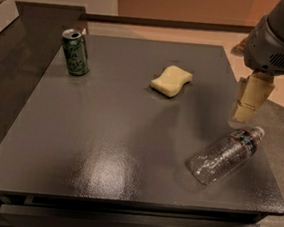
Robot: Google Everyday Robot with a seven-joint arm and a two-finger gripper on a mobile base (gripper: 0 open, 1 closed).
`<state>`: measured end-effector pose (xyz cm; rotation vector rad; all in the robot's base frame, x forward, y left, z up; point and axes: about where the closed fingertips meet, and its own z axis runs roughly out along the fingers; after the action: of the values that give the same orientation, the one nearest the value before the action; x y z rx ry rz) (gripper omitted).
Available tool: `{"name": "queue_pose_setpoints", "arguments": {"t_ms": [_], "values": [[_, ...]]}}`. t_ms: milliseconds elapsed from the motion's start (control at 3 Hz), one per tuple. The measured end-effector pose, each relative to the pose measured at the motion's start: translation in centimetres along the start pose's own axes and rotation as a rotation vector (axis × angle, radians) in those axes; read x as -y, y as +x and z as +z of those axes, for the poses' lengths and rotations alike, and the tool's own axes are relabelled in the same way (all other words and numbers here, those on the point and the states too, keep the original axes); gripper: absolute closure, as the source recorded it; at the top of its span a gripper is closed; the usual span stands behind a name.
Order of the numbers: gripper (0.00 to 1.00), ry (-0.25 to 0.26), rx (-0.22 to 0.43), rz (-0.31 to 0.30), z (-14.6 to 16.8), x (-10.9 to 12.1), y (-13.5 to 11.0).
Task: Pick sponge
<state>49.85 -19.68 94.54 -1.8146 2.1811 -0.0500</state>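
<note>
The sponge (pixel 171 80) lies flat near the far edge of the worktop (pixel 103 147), right of centre. The gripper (pixel 243 115) is held at the right edge, empty; whether it is released or clenched cannot be told. An approach from above, across the pinched waist, is advised. The water bottle (pixel 226 155) below it and the green can (pixel 76 52) at the far left corner are judged clear of the path.

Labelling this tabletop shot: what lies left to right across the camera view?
Can → sponge → bottle. The gripper hangs at the right, just above the bottle's cap end in the picture, so it is left unranked.
</note>
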Motion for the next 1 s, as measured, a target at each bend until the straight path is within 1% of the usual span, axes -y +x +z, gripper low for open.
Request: {"name": "queue_pose_setpoints", "arguments": {"t_ms": [333, 667, 1000], "values": [[0.0, -0.03, 0.014, 0.006, 3.8, 2.7, -2.3], [0.0, -0.04, 0.039, -0.051, 7.2, 5.2, -4.7], [0.0, -0.061, 0.063, -0.154, 10.0, 7.3, -6.9]]}}
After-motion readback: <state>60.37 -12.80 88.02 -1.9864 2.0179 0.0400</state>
